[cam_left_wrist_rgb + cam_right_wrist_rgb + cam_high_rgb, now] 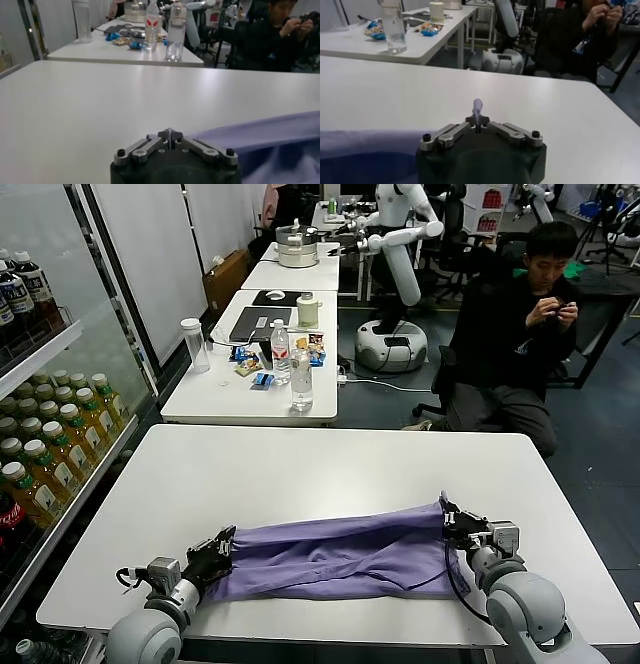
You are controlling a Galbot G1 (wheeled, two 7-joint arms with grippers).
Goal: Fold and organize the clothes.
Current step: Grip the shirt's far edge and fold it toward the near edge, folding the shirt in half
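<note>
Head cam high, looking down; wrist cams low, close, sharing table (300, 474).

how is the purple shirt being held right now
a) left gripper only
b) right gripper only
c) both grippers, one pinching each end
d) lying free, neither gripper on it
c: the left gripper is shut on one end of the purple T-shirt and the right gripper pinches the other end, fabric poking between its fingertips in the right wrist view.

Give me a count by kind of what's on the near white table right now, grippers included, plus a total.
Lavender T-shirt: 1
Grippers: 2, the left gripper and the right gripper, each shut on one end of the shirt
Total: 3
</note>
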